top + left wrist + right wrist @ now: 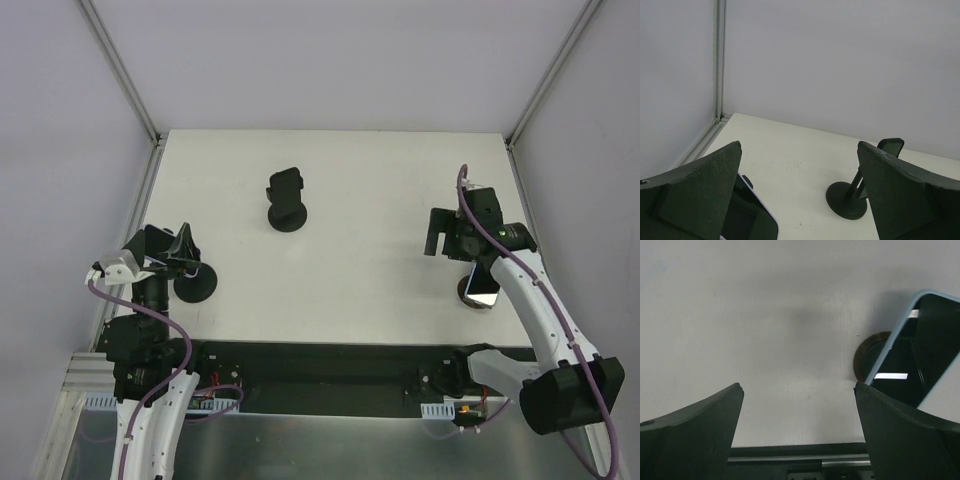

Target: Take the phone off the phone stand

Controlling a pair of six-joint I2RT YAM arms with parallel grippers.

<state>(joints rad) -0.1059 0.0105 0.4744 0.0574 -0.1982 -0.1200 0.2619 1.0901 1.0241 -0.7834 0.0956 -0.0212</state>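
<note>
The phone (484, 282) is propped on the phone stand (866, 357) by the right edge of the table (370, 290); the left gripper (184, 246) and right gripper (436, 232) are spread wide, nothing grasped.

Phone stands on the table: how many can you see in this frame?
3. A black round-based stand at centre, toward the back; another black one beside the left gripper; a brown-based one at the right, under the light-blue-cased phone. No others show.
</note>
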